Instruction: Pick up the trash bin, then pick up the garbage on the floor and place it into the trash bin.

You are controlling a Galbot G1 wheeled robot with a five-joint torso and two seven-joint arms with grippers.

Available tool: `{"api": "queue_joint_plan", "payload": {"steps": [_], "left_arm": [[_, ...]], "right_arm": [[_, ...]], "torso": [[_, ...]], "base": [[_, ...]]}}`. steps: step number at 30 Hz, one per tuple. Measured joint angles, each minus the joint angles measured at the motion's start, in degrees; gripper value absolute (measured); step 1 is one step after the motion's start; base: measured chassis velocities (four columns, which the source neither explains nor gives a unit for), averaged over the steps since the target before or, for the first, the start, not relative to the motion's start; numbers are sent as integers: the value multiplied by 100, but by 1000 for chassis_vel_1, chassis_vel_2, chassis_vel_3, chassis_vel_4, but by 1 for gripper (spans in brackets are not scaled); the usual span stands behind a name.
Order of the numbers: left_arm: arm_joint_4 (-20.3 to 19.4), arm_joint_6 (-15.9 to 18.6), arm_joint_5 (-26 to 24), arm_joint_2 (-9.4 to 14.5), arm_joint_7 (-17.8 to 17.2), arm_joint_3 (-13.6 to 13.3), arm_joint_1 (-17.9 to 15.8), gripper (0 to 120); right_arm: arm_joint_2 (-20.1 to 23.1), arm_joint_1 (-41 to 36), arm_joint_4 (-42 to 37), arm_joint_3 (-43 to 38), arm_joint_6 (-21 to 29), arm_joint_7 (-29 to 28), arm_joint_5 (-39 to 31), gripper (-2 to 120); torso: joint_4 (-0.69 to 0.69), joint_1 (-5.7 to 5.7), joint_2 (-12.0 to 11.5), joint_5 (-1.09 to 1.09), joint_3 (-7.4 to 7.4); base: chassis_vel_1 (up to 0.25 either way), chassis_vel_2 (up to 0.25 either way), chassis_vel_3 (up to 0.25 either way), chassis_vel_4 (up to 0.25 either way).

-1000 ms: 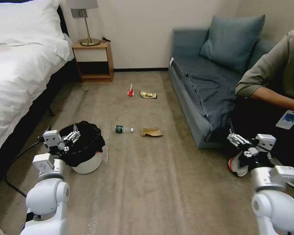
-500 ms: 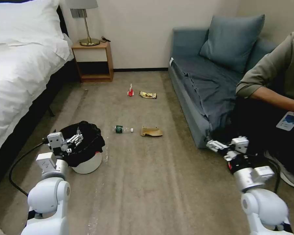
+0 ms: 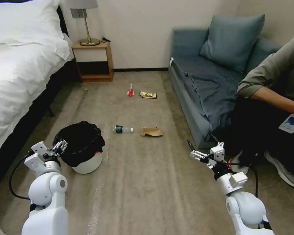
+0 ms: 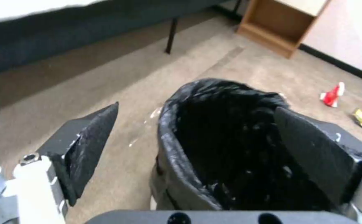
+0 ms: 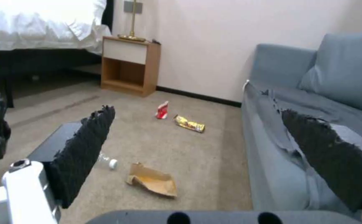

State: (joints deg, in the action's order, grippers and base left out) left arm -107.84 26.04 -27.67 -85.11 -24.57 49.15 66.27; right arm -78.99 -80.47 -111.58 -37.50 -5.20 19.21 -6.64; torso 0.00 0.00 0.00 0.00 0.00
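My left hand [image 3: 59,146] is open astride the near rim of the one trash bin [image 3: 83,153] on the floor, my right hand [image 3: 194,153] open above carpet, four garbage pieces lying ahead: bottle [image 3: 122,129], paper bag [image 3: 151,132], wrapper [image 3: 148,95], packet [image 3: 130,91].

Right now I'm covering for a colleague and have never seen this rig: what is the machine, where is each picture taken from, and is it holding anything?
It is a wheeled robot with two arms. The head view looks down from its head; the other two look out from its wrists. The left gripper is open at the rim of the trash bin, one finger over the black liner, nothing gripped. The right gripper hangs open and empty above the carpet. On the floor lie a bottle, a brown paper bag, a gold wrapper and a red-and-white packet.
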Motion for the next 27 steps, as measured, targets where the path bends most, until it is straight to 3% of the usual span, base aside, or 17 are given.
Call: {"api": "queue_joint_plan", "payload": {"steps": [11,18,21,27], "left_arm": [[1126,226,-351,-15,-295,19,-661,100],[1579,175,-371,-38,-287,49,-929,99],[1995,14,-393,-58,-279,78,-1206,100],[2168,-47,-389,-88,-289,110,-1289,99]], "right_arm": [[-14,-192,-59,-128,-266,193,-26,100],[-20,-262,-46,-171,-385,334,-56,100],[-30,-267,-21,-152,-424,413,-61,100],[-32,-247,41,-124,-462,431,-75,100]], "torso": [[-1,0,0,0,0],[0,0,0,0,0],[-1,0,0,0,0],[-1,0,0,0,0]], "base": [[0,0,0,0],[0,0,0,0],[0,0,0,0],[0,0,0,0]]}}
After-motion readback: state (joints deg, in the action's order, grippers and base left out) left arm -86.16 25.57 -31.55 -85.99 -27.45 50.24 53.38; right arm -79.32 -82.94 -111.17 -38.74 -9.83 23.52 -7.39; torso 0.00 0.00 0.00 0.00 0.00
